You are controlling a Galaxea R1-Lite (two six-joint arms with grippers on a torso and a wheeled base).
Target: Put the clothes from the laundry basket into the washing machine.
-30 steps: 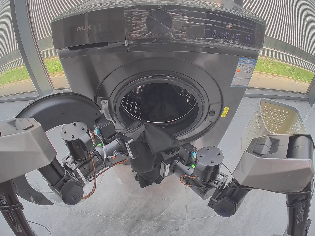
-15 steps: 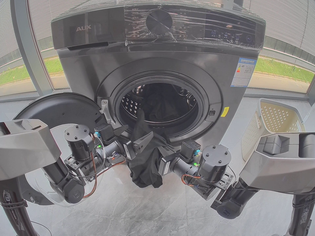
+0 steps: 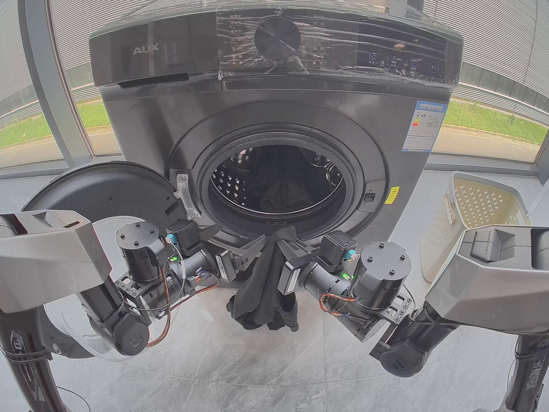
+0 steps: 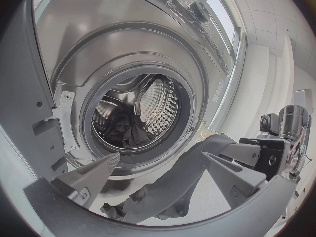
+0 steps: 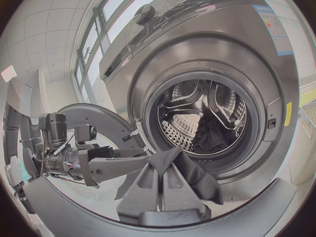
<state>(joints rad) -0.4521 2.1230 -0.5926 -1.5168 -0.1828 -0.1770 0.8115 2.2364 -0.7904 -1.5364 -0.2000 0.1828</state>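
Here, right end effector (image 5: 162,172) pinches limp black cloth (image 5: 198,179) — left end effector (image 4: 158,156) gapes.

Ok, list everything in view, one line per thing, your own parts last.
washing machine: one, dark grey, straight ahead.
door: one, dark grey, swung open on the machine's left.
clothes in drum: one heap, black, low inside the drum.
black garment: one, black, hanging in front of the machine, below the drum opening.
laundry basket: one, cream, on the floor right of the machine.
floor: one, grey tiles, under everything.
left end effector: one, grey, open, beside the black garment.
right end effector: one, grey, shut on the black garment's top.
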